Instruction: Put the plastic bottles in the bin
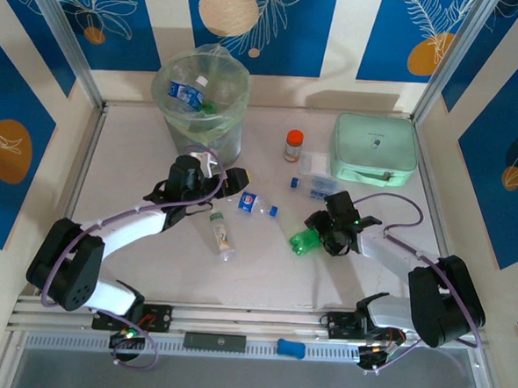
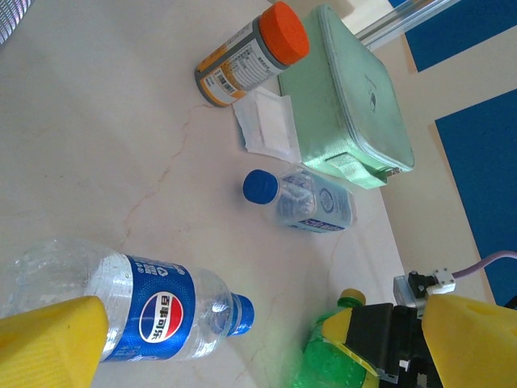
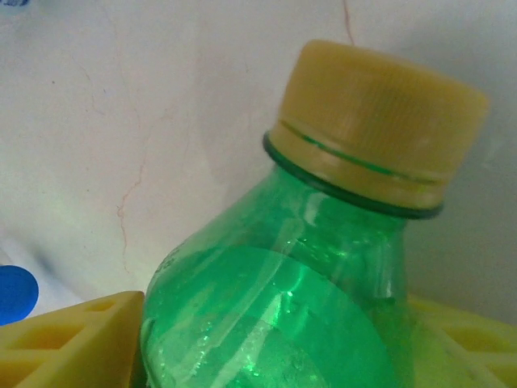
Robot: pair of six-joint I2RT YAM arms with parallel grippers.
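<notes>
The right arm's fingers (image 3: pixel 73 343) are closing around the body of a green bottle (image 3: pixel 275 307) just below its yellowish cap. In the top view that bottle lies on the table (image 1: pixel 138 151) in front of the right arm, well apart from the bin (image 1: pixel 201 133), which stands at the back just left of centre with at least one blue-labelled bottle inside. The left arm's fingers (image 2: pixel 48 343) are spread, one beside a Pepsi bottle (image 2: pixel 153 311) lying on its side. The step in hand looks like picking up the green one. Next it needs lifting clear, handing over to the left arm, and releasing over the bin's rim. A clear bottle (image 1: pixel 222 234) and a small blue-capped bottle (image 2: pixel 311 202) near the mint-green case (image 2: pixel 355 105) are yet to go
</notes>
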